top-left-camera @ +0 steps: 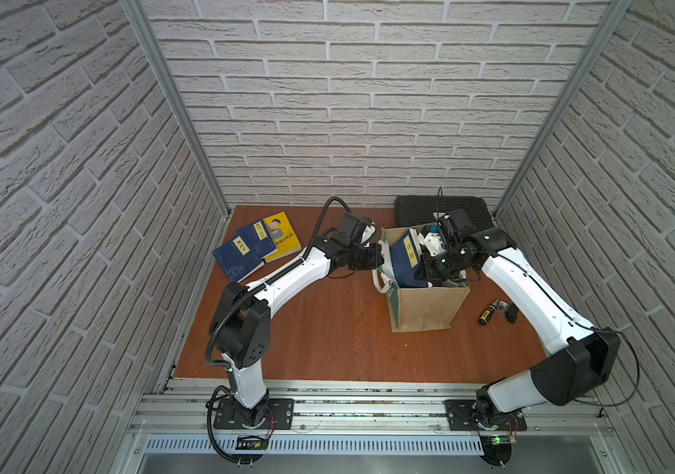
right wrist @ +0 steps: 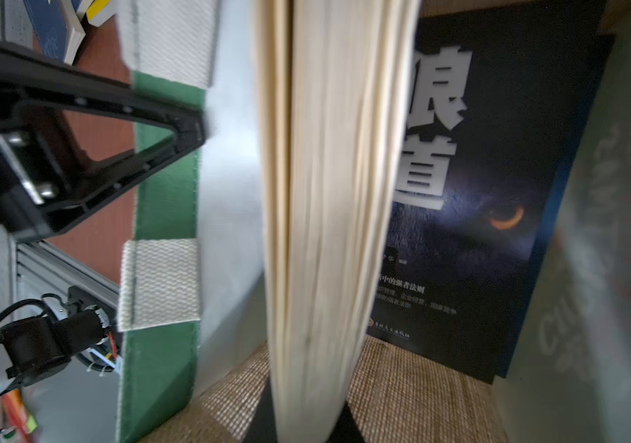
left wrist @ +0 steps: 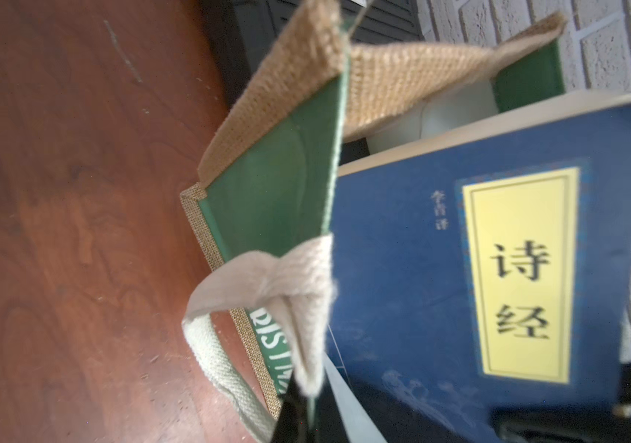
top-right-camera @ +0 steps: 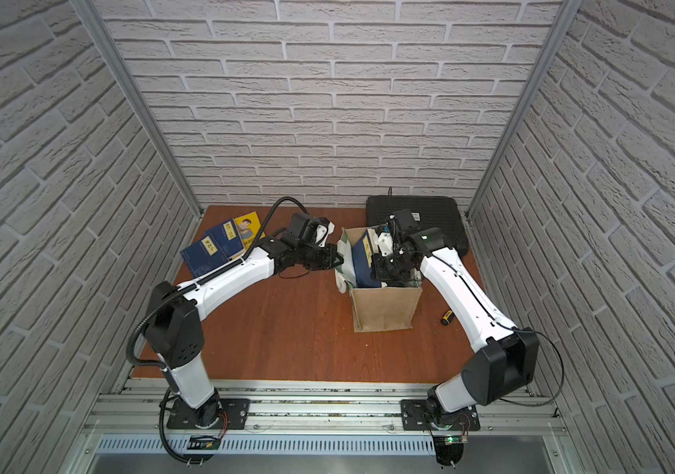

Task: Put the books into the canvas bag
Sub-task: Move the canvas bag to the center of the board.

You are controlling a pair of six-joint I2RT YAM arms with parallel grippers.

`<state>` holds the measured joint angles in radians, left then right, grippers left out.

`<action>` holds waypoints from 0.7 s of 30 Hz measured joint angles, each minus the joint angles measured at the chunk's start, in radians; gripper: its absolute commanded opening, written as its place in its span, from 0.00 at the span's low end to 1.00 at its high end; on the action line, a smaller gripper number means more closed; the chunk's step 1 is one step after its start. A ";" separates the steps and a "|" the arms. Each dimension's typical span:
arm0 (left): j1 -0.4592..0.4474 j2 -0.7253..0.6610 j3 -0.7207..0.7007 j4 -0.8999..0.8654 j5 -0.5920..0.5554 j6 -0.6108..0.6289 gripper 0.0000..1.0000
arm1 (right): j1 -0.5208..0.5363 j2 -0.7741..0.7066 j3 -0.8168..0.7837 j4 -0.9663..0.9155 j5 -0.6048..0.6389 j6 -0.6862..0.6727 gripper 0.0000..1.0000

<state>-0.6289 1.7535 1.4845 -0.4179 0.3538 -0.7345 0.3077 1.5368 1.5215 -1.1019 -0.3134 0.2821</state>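
The canvas bag (top-left-camera: 426, 305) (top-right-camera: 385, 305) stands open at mid right of the table. My left gripper (top-left-camera: 381, 251) (top-right-camera: 340, 260) (left wrist: 300, 406) is shut on its left rim, beside a white handle (left wrist: 298, 307). Held upright in the bag's mouth is a navy book (top-left-camera: 407, 258) (top-right-camera: 362, 260) (left wrist: 460, 268) with a yellow label, and my right gripper (top-left-camera: 426, 262) (right wrist: 306, 422) is shut on it. Its page edge (right wrist: 325, 191) fills the right wrist view. A dark book (right wrist: 479, 191) leans inside the bag. Two navy books (top-left-camera: 237, 256) (top-left-camera: 260, 238) and a yellow one (top-left-camera: 282, 236) lie at the back left.
A black plastic case (top-left-camera: 418, 209) (top-right-camera: 414, 213) lies against the back wall behind the bag. A small yellow-and-black tool (top-left-camera: 487, 314) lies on the table right of the bag, under my right arm. Brick walls enclose three sides.
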 measured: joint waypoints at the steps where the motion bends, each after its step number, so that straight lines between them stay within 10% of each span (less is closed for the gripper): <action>1: 0.020 -0.022 -0.019 -0.007 0.003 0.001 0.00 | 0.003 0.024 0.011 0.007 -0.012 0.006 0.06; 21: 0.209 -0.200 -0.137 -0.044 0.006 0.066 0.00 | 0.107 0.343 0.266 0.136 -0.136 0.097 0.06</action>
<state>-0.4198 1.5536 1.3479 -0.4618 0.3603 -0.6689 0.4145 1.8801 1.7874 -0.9657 -0.4496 0.3790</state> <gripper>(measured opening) 0.053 0.105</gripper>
